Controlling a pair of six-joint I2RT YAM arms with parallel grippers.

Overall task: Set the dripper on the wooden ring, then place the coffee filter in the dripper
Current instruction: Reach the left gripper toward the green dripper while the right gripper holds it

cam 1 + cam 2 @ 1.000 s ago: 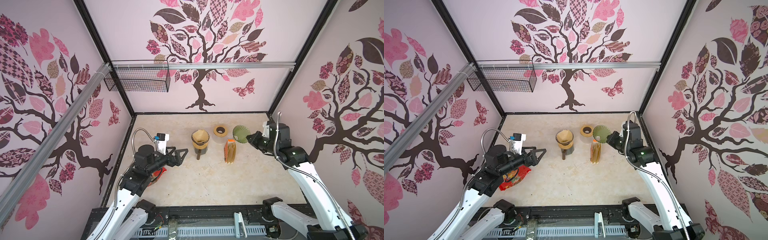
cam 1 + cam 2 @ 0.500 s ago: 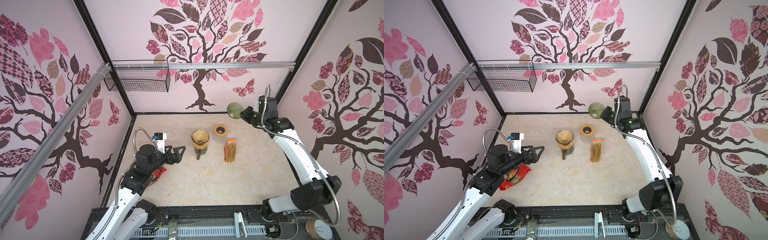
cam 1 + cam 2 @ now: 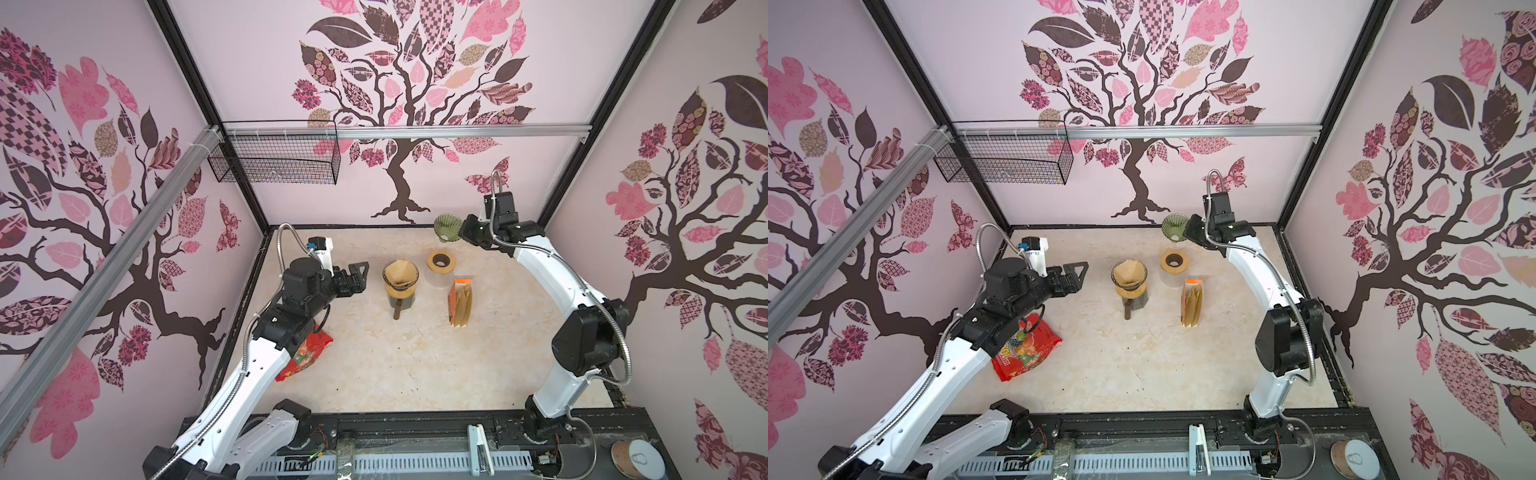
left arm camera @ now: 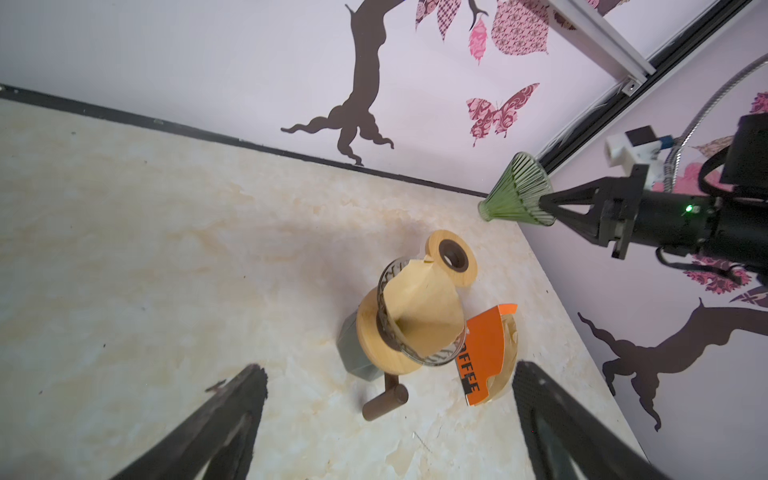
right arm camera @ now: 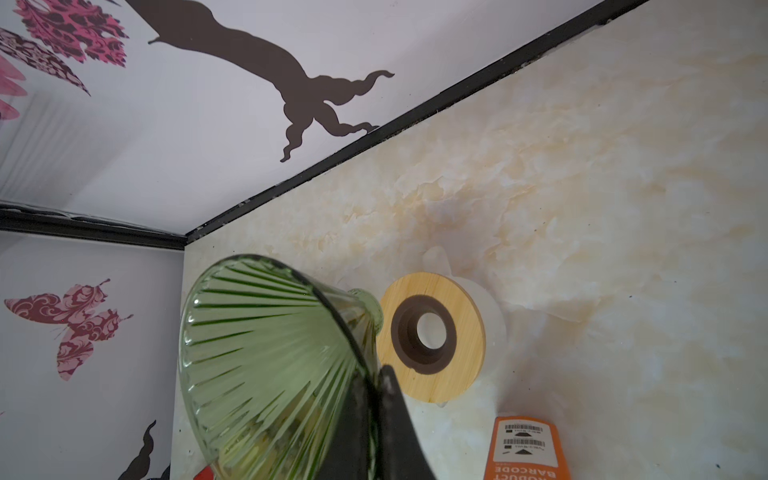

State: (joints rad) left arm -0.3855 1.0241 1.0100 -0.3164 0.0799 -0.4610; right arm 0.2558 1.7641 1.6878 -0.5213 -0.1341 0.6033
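Right gripper (image 3: 462, 233): pinched narrow on the rim of the green ribbed glass dripper cone (image 3: 446, 226), which we hold clear of the marble-look table (image 3: 395, 365), upper right of centre in both top views, near the back wall; the cone lies tilted, spout pointing away from the jaws
Left gripper (image 3: 362, 276): spread wide and empty, left of centre, pointing toward the brown paper cone filter (image 3: 400, 272)
Filter's place: inside a clear patterned glass funnel on a wooden collar over a dark cup, middle of the frame; spares lie in the orange-labelled flat pack (image 3: 460, 301) just to its right
Round wooden ring with a dark hole (image 3: 440, 262): free, just below the green cone in the frame, on what looks like a clear vessel
Step, as we judge it: seat the green cone on that ring so a filter can go in
Doing it well: we turn the spout down first, centre it over the hole, lower slowly, release only once level
Risk: a thin rim grip on glass may slip
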